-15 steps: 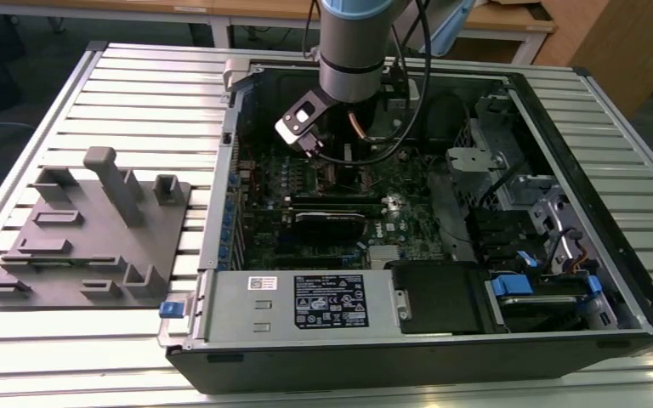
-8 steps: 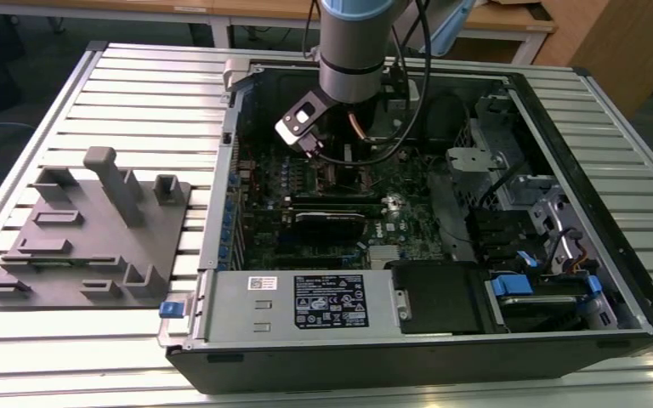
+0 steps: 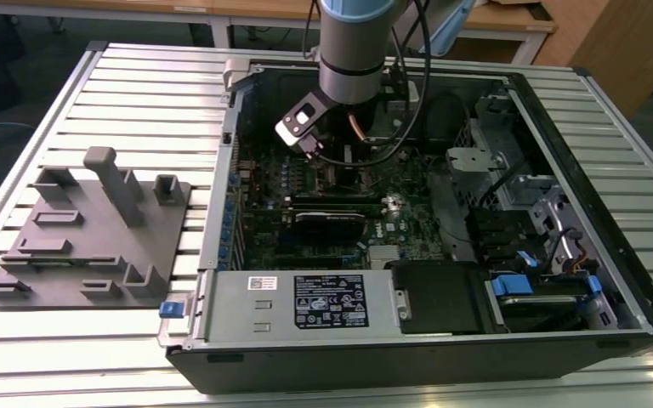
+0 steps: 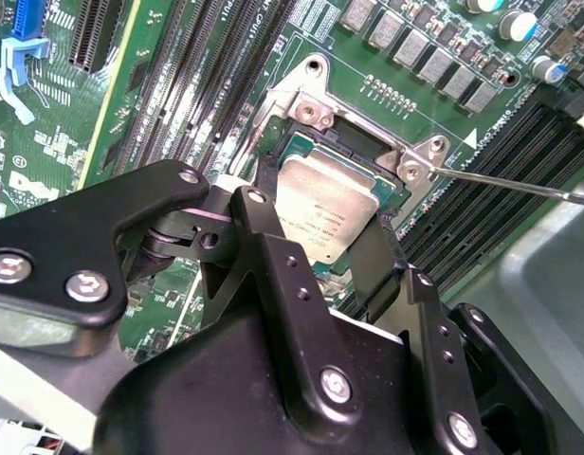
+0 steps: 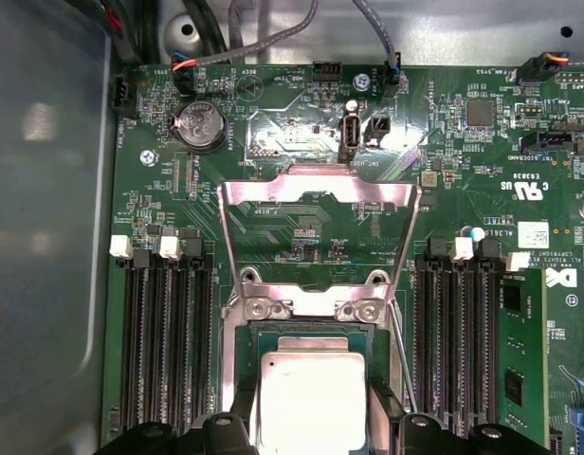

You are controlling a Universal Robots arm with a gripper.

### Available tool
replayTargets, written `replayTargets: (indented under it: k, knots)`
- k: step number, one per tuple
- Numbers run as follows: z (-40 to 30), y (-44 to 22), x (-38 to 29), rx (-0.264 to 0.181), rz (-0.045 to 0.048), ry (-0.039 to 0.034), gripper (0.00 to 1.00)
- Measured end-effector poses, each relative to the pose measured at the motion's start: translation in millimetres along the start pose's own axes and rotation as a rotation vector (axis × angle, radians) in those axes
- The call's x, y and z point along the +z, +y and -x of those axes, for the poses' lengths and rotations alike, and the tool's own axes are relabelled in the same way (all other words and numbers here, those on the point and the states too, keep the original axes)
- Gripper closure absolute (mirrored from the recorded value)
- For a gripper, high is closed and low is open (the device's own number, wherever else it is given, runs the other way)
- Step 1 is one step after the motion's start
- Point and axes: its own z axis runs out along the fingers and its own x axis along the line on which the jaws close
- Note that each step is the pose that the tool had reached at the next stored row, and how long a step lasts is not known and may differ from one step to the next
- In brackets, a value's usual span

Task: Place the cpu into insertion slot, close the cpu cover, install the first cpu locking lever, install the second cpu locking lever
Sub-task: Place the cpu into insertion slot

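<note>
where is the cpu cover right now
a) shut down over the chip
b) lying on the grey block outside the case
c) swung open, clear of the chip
c: in the first wrist view the cpu cover is swung back from its hinge, its window framing bare green board, and the cpu has its metal top uncovered.

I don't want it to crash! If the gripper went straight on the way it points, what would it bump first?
Probably the insertion slot, right under the cpu between the gripper's fingers; the gap between them is unclear.
</note>
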Motion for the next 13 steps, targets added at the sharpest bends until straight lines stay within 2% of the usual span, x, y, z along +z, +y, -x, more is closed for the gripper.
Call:
replayTargets:
  k: [13]
  knots:
    - [0.0, 0.0, 0.9, 0.000, 0.0001, 0.0001, 0.46]
